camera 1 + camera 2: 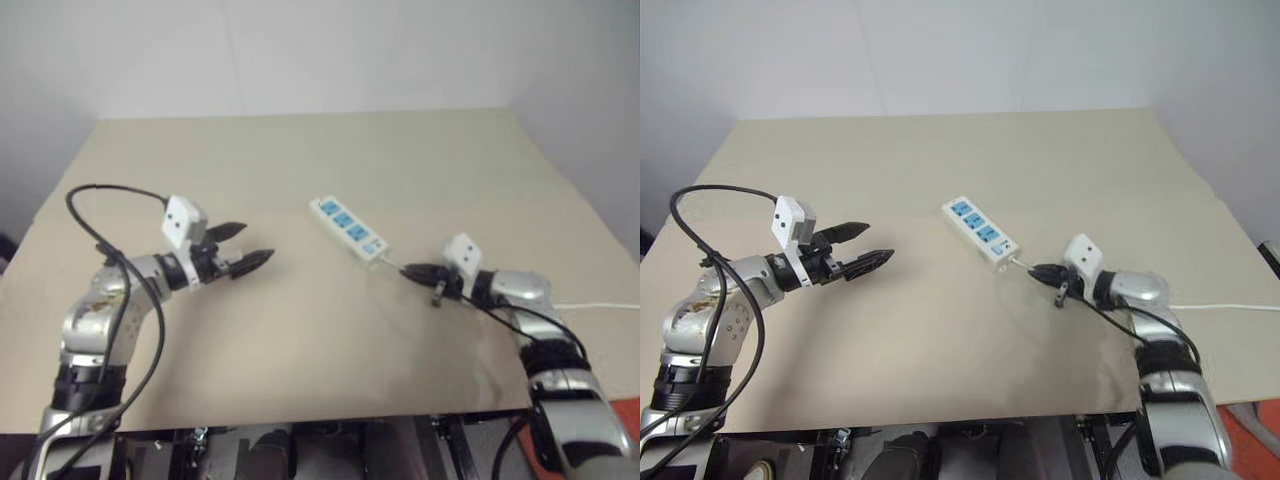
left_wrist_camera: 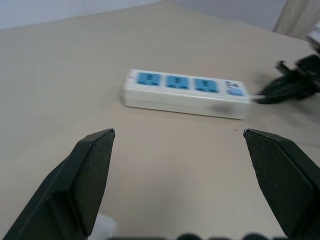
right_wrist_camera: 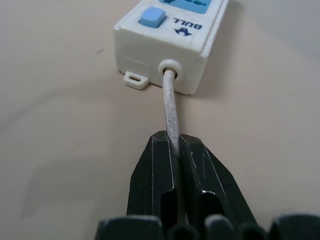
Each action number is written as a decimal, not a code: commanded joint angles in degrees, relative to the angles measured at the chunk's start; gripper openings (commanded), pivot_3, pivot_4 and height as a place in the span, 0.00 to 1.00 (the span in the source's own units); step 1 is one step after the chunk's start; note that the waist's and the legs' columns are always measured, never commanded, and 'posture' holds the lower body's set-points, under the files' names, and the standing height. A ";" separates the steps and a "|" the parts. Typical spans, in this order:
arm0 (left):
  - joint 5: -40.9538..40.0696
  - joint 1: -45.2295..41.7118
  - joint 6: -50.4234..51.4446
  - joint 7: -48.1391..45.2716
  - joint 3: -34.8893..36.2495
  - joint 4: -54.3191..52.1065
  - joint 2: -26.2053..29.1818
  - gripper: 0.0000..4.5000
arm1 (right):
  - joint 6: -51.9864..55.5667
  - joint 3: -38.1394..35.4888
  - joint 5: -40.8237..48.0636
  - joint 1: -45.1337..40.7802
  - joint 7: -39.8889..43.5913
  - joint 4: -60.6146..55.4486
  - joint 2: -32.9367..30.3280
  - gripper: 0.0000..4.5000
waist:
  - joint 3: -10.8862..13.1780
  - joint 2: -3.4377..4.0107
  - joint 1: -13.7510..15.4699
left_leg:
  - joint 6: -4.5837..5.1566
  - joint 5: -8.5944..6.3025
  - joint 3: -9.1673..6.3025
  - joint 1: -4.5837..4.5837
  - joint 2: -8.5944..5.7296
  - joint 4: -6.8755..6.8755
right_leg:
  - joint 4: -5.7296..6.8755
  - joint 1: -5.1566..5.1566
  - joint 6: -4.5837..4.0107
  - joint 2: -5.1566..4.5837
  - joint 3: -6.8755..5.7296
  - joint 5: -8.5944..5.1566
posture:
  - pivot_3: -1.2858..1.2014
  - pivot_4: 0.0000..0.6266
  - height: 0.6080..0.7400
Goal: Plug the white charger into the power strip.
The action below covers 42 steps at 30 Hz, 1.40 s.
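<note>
The power strip (image 1: 350, 228), a long white bar with three blue socket faces and a blue switch, lies flat near the middle of the beige table (image 1: 300, 150). Its thin white cord (image 3: 170, 100) leaves the switch end, and my right gripper (image 1: 407, 270) is shut on that cord a short way from the strip (image 3: 170, 35). My left gripper (image 1: 255, 243) hovers open to the left of the strip, pointing at its long side (image 2: 185, 92), with nothing between its fingers. The white charger is partly in view by my left gripper's fingers.
The cord (image 1: 600, 305) runs on past my right arm and off the table's right edge. A black cable (image 1: 100, 215) loops above my left arm. The table's front edge lies close under both arms, and a pale wall stands behind.
</note>
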 commanded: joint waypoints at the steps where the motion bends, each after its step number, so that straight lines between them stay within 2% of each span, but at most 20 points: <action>1: -0.24 -0.62 -0.81 -1.01 0.55 -1.12 0.55 1.00 | 3.88 -4.36 4.20 6.52 -0.38 -11.14 -3.56 0.00 | 0.00 0.00 0.44 | 0.00 0.00 0.02 -0.01 -0.01 0.01 | -0.01 0.00 0.00 0.00 0.03 0.00 | 0.52 0.24 1.00; 5: 0.08 -2.15 -1.57 -2.24 -0.06 0.75 0.13 1.00 | 7.49 -7.04 6.94 11.90 -2.11 -15.78 -5.10 0.00 | 0.00 0.00 0.59 | 0.11 -0.06 0.07 0.10 0.00 0.02 | 0.00 0.04 0.00 0.00 0.05 0.00 | 0.52 0.24 1.00; 12: 0.25 -5.03 -1.67 -3.63 -1.07 3.77 -0.58 1.00 | 13.01 -10.28 12.25 15.07 -4.27 -22.25 -3.91 0.52 | 0.01 -0.01 0.82 | 0.32 -0.18 0.15 0.36 0.02 0.02 | 0.01 0.17 -0.08 0.02 0.09 0.04 | 0.52 0.24 1.00; 18: 0.83 -5.52 -3.95 -5.34 -0.87 5.03 -0.46 1.00 | 16.24 -13.94 19.14 17.44 -9.43 -27.42 1.36 0.95 | 0.01 -0.01 0.84 | 0.31 -0.18 0.15 0.38 0.04 0.02 | 0.04 0.15 -0.09 0.03 0.10 0.05 | 0.52 0.24 1.00; 19: 0.62 -5.51 -3.77 -5.70 -0.71 5.17 -0.44 1.00 | 16.56 -13.64 19.63 17.90 -9.68 -27.94 2.26 0.99 | 0.01 -0.01 0.84 | 0.31 -0.18 0.15 0.38 0.04 0.02 | 0.03 0.16 -0.09 0.03 0.10 0.05 | 0.52 0.24 1.00; 25: 0.91 -5.74 -4.80 -6.27 -0.30 5.28 -0.59 1.00 | 10.67 -9.51 13.44 17.65 -15.17 -26.52 8.11 0.99 | 0.00 -0.01 0.69 | 0.31 -0.18 0.16 0.39 0.04 0.02 | 0.06 0.12 -0.10 0.04 0.12 0.05 | 0.52 0.24 1.00; 42: 0.12 -1.81 -5.17 -6.09 2.34 1.81 -0.20 1.00 | 4.83 -3.25 8.88 10.57 -14.39 -14.96 11.53 0.99 | 0.00 0.00 0.67 | 0.29 -0.17 0.17 0.42 0.08 0.01 | 0.06 0.12 -0.11 0.08 0.13 0.06 | 0.52 0.24 1.00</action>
